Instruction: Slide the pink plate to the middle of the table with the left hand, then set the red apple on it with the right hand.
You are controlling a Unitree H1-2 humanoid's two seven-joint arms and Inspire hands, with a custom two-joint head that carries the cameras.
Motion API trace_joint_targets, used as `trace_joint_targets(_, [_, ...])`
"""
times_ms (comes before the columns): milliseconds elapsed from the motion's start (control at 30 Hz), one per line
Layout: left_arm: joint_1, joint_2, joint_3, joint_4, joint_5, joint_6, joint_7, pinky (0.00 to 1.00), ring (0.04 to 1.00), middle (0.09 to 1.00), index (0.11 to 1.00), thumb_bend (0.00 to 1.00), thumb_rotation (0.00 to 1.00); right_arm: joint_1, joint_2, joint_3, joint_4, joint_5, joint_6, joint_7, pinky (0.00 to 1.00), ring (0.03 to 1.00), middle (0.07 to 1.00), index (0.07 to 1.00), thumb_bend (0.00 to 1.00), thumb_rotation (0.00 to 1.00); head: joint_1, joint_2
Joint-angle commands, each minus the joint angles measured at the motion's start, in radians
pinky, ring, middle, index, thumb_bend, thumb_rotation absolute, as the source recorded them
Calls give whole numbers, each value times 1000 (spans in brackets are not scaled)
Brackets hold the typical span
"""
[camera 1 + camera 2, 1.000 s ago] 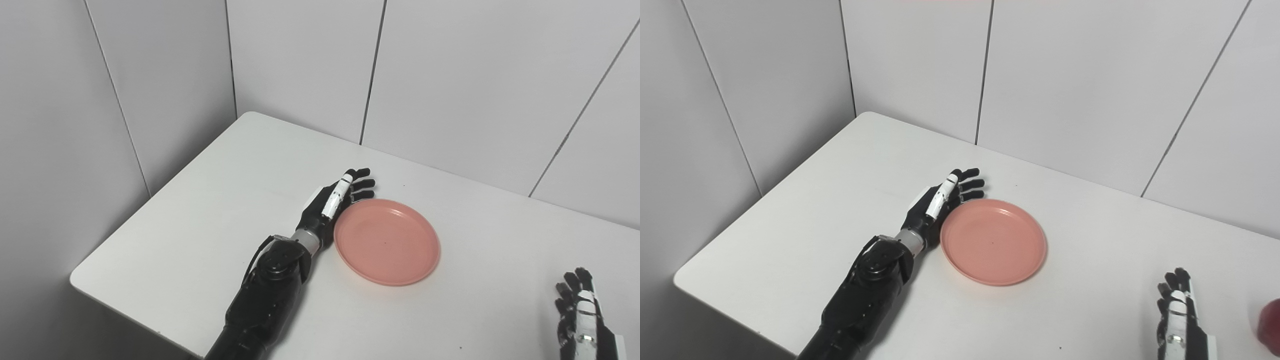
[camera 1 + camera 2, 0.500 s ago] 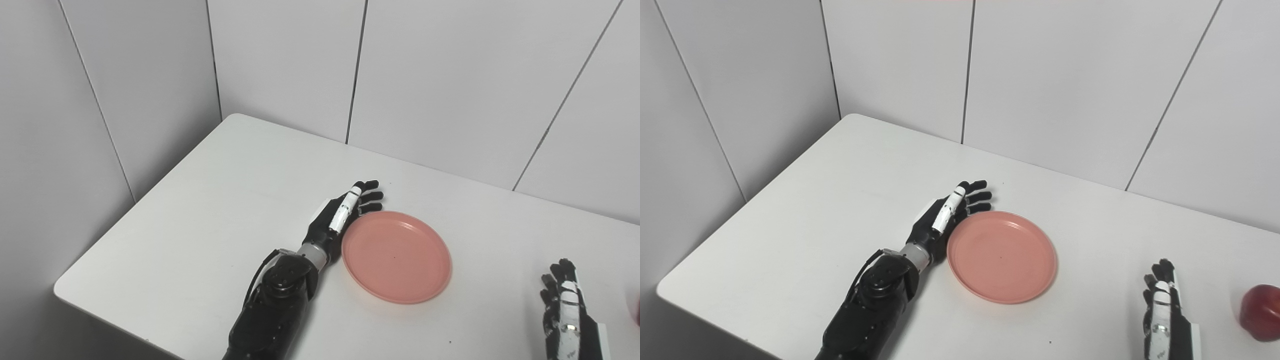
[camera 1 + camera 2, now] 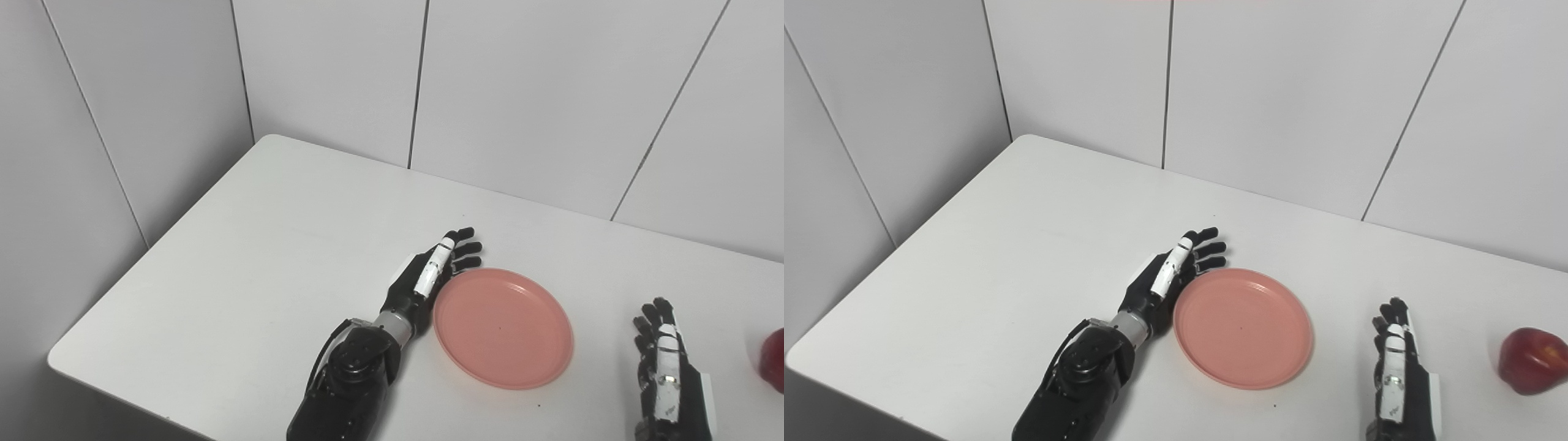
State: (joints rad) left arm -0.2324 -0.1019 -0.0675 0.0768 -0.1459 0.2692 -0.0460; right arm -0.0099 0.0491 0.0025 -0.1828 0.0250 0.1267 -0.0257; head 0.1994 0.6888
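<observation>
Left eye view: whole picture shifted over the last second, so camera motion, but the plate and left hand moved too. Against the white surface (image 3: pixel 257 263), round pink plastic plate (image 3: pixel 503 326) pushed a little rightward, black-and-white left hand (image 3: pixel 432 275) flat beside it, fingers straight and slightly spread, empty, edge touching the plate's left rim. Probably near the middle now; sliding step close to finished. Right hand (image 3: pixel 664 367) resting at bottom right, fingers extended and apart, holding nothing, wrist cut off by the frame. Only a red sliver at the right edge.

Right eye view: glossy red apple (image 3: pixel 1530 360) now fully visible on the surface, well apart from the plate, right of the right hand. Untouched; placing step not begun. Surface's right end cut off.
</observation>
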Motion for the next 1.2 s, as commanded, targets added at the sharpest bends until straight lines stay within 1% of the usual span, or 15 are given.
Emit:
trace_joint_targets(0, [18,-20,-11,-6,7,45,6,845,853,865,859,369,1000,-19,18,2,-39,8,-27,-4,1000,950,950,943,211,1000,-6,3])
trace_joint_targets(133, [29,-28,-22,-19,8,46,-2,853,862,874,863,373,1000,-19,19,11,-40,-14,-28,-10,1000,944,945,940,217,1000,-23,8])
trace_joint_targets(267, [37,-25,-33,-23,6,45,-12,854,865,875,861,382,1000,-20,20,14,-36,-21,-34,-10,1000,944,948,940,234,1000,-36,15])
trace_joint_targets(433, [50,-25,-37,-30,3,38,-19,884,890,899,881,381,1000,-16,27,21,-49,-43,-18,-22,1000,943,946,940,228,1000,-54,21])
trace_joint_targets(633, [58,-25,-18,-35,-1,20,-12,904,899,903,878,366,1000,-17,24,35,-40,-79,-30,-33,982,928,932,928,246,1000,-88,34])
trace_joint_targets(700, [59,-26,-10,-39,2,22,-2,902,896,901,877,366,1000,-18,27,35,-42,-83,-25,-35,980,927,930,928,238,1000,-93,37])
trace_joint_targets(733, [60,-26,-6,-44,3,26,2,899,893,899,877,366,1000,-19,29,34,-43,-80,-25,-34,980,927,930,927,231,1000,-111,44])
trace_joint_targets(800, [60,-27,0,-48,2,30,6,891,885,893,880,367,1000,-21,31,34,-43,-77,-28,-32,973,928,932,928,220,1000,-123,47])
trace_joint_targets(833, [61,-28,5,-50,-2,34,6,897,885,895,886,368,1000,-22,32,33,-42,-76,-29,-32,969,926,930,926,227,1000,-123,47])
trace_joint_targets(933, [63,-24,15,-57,-5,37,5,905,891,905,898,371,1000,-26,32,31,-38,-81,-30,-36,956,919,925,922,231,1000,-170,56])
trace_joint_targets(1033, [65,-19,23,-61,-8,38,0,909,895,909,902,370,1000,-32,34,28,-35,-85,-28,-42,950,914,924,920,229,1000,-178,58])
trace_joint_targets(1067, [65,-17,25,-60,-9,36,-2,909,895,910,902,368,1000,-35,34,27,-35,-88,-28,-44,946,913,923,919,231,1000,-228,64])
trace_joint_targets(1100, [65,-16,26,-58,-8,34,-4,909,896,911,902,367,1000,-36,33,27,-35,-90,-28,-45,947,913,921,918,237,1000,-228,64])
trace_joint_targets(1167, [68,-8,29,-47,-8,15,-13,900,896,911,900,372,1000,-43,34,22,-37,-90,-20,-48,946,915,921,917,250,1000,-274,65])
